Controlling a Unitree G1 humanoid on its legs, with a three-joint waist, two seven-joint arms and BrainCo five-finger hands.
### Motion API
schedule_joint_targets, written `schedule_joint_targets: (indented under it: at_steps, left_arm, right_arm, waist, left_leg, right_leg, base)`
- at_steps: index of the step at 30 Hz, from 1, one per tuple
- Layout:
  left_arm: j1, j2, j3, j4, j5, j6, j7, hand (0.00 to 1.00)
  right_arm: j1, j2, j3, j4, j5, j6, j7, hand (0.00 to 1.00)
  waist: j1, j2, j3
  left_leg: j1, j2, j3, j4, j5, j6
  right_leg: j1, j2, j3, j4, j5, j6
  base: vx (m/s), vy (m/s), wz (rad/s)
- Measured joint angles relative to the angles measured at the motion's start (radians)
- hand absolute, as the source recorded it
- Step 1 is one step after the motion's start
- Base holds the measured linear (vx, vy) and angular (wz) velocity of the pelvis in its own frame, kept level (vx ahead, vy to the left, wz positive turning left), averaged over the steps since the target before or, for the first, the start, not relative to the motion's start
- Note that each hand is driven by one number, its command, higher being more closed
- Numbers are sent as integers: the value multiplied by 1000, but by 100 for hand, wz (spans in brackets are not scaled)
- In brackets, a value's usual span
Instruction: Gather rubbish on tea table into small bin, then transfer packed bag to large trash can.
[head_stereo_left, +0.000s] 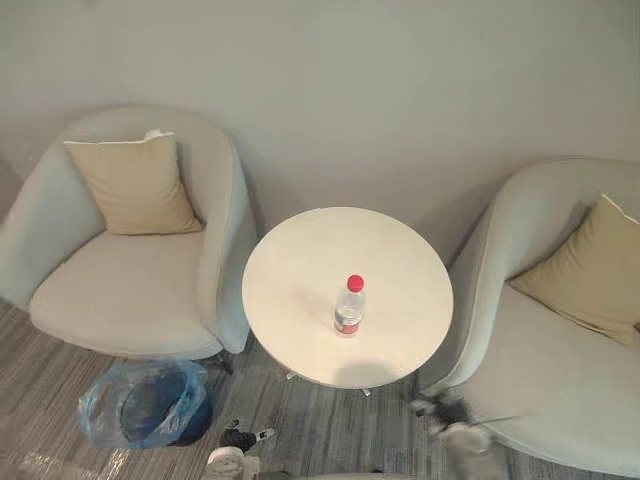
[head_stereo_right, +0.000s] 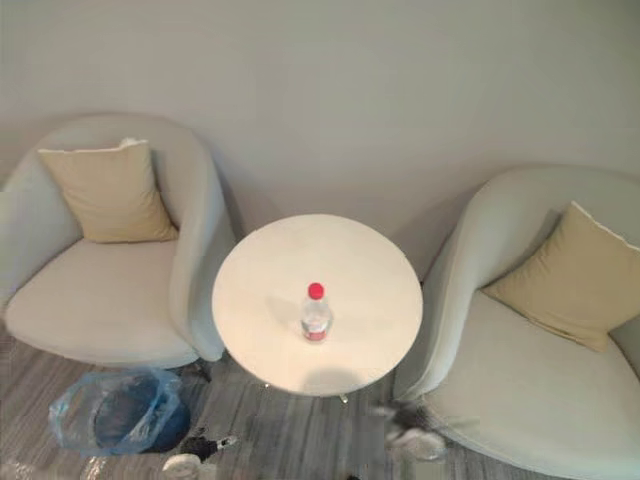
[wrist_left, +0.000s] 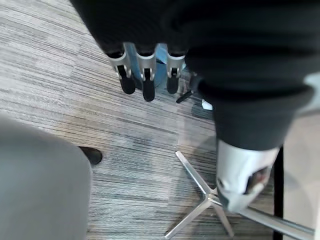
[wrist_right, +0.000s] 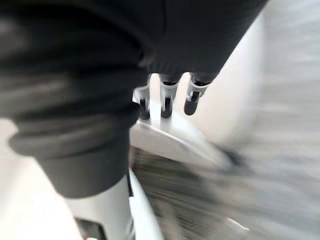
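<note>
A clear plastic bottle (head_stereo_left: 349, 306) with a red cap stands upright near the front of the round white tea table (head_stereo_left: 300, 260). The small bin (head_stereo_left: 145, 402), lined with a blue bag, sits on the floor to the table's left front. My left hand (wrist_left: 145, 70) hangs low above the carpet by the bin, fingers straight and holding nothing; the blue bag (wrist_left: 160, 65) shows just past them. My right hand (wrist_right: 167, 97) is low beside the right armchair, blurred (head_stereo_left: 455, 425), with its fingers extended and nothing in them.
Two pale grey armchairs flank the table, the left one (head_stereo_left: 130, 290) and the right one (head_stereo_left: 560, 390), each with a beige cushion. The table's chrome star base (wrist_left: 205, 200) stands on striped grey carpet. A plain wall runs behind.
</note>
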Motion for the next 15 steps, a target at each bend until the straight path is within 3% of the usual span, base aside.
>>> schedule_joint_targets:
  at_steps: [1, 4, 15]
  left_arm:
    - [3, 0, -15, 1, 1, 1, 0, 0]
    - [4, 14, -41, 2, 2, 0, -2, 0]
    - [3, 9, -56, -16, 21, -5, -22, 0]
  right_arm:
    - [20, 21, 17, -54, -14, -22, 4, 0]
    - [22, 58, 19, -55, -25, -23, -5, 0]
    - [-70, 55, 51, -127, -94, -33, -26, 0]
  waist:
    - [-10, -3, 4]
    - [-26, -1, 10]
    - [-23, 22, 24]
  left_leg:
    - [1, 2, -1, -6, 3, -1]
    - [-2, 0, -6, -12, 7, -1]
    - [-32, -7, -58, -22, 15, 0]
  right_leg:
    - [-2, 3, 2, -3, 1, -1]
    - [-2, 3, 3, -17, 12, 1]
    - [-2, 1, -39, -39, 18, 2]
  base:
    - [-53, -16, -7]
    - [-52, -3, -1]
    - [17, 4, 14]
